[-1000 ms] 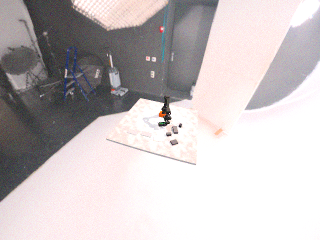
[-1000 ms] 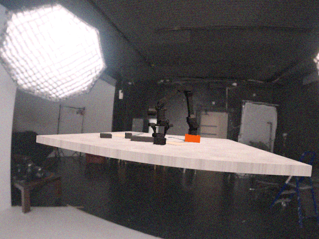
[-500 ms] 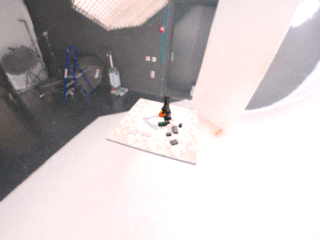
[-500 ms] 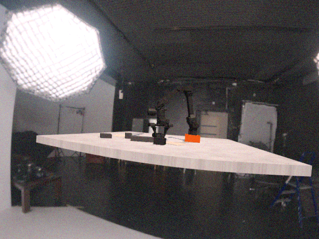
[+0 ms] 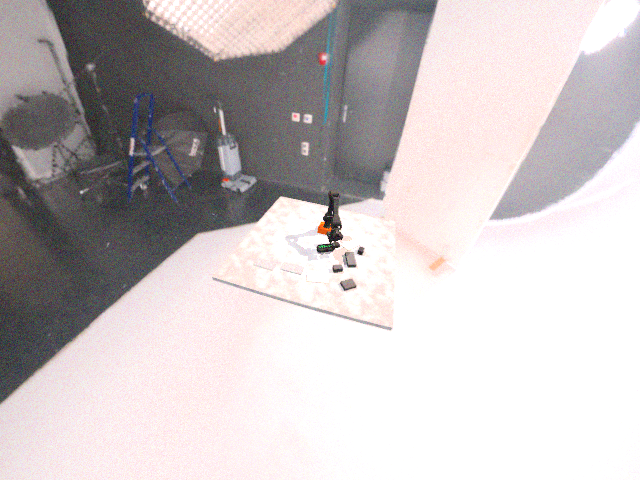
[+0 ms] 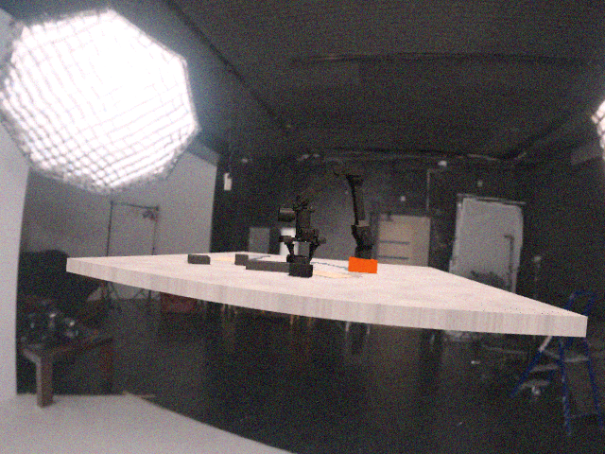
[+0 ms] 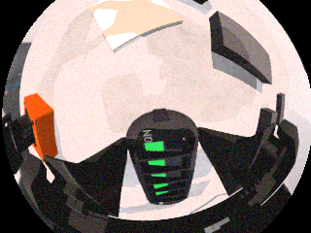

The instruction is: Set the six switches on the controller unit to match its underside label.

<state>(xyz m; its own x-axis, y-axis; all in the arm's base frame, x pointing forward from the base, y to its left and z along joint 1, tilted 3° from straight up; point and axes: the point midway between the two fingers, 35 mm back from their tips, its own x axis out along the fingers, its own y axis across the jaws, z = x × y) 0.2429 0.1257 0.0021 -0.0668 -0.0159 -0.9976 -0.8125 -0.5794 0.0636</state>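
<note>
The dark grey controller unit (image 5: 324, 248) (image 7: 162, 155) shows its switch face towards the wrist camera, with "ON" lettering at the far end. Several green switch ends show in a column along its left side; the rows at the near end are small and foreshortened, so I cannot read all six. My gripper (image 5: 334, 243) (image 6: 300, 258) (image 7: 162, 136) is shut on the unit, one finger against each long side near its far end. The label on the underside is hidden. I cannot tell whether the base touches the bench; in the exterior view dark modules hide much of that spot.
The bench (image 5: 248, 248) (image 6: 440, 293) carries dark modules (image 5: 350, 259) (image 5: 348, 284) (image 6: 198, 259) (image 7: 243, 46) and small blocks (image 5: 337, 268) (image 5: 360, 250) (image 6: 300, 270). A flat tan-and-white plate (image 7: 136, 24) lies beyond the unit. Pale plates (image 5: 292, 268) lie left. An orange block (image 5: 324, 228) (image 6: 362, 265) (image 7: 44, 126) is at the arm's base.
</note>
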